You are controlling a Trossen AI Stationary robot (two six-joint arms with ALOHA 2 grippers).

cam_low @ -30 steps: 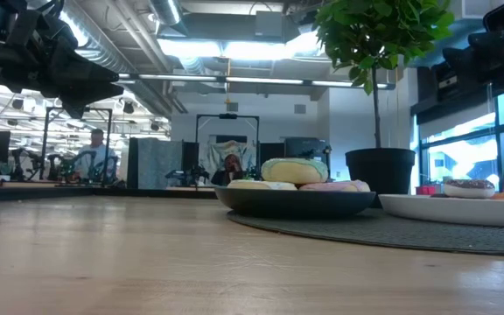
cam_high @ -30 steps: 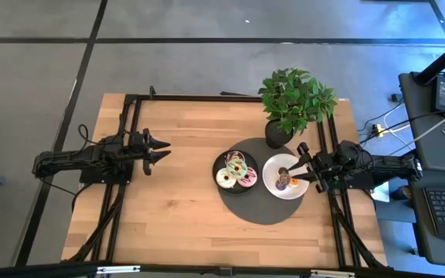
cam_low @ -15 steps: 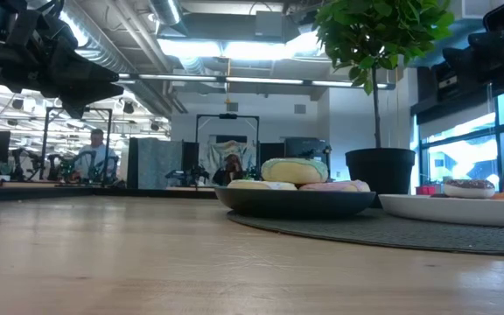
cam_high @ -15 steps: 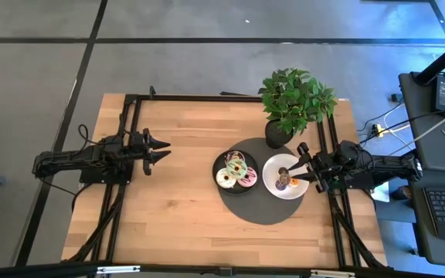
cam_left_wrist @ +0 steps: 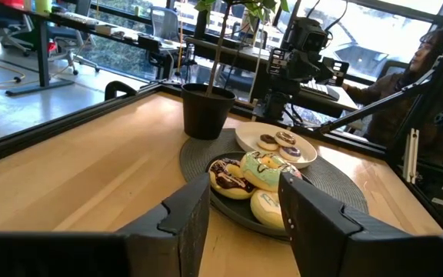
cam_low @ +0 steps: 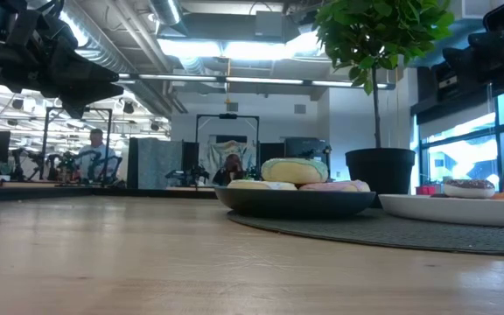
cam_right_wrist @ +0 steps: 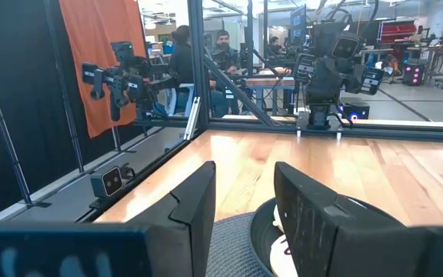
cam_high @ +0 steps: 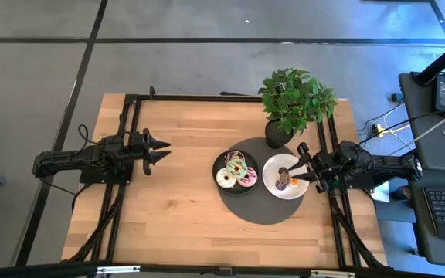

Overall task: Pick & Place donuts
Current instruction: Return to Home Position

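Observation:
Several donuts [cam_high: 236, 172] with pink, cream, green and brown icing are piled on a black plate [cam_high: 220, 165]; they also show in the left wrist view [cam_left_wrist: 256, 177]. Three small donuts [cam_high: 287, 179] lie on a white plate [cam_high: 273, 171] just to its right. My left gripper [cam_high: 164, 149] is open and empty, held above the table's left part, well apart from the plates. My right gripper [cam_high: 300, 162] is open and empty above the white plate's right edge.
Both plates stand on a round dark mat [cam_high: 257, 205]. A potted plant [cam_high: 293, 100] stands at the mat's far edge. Bare wood [cam_high: 168, 201] lies between my left gripper and the plates. People sit in the room beyond the table.

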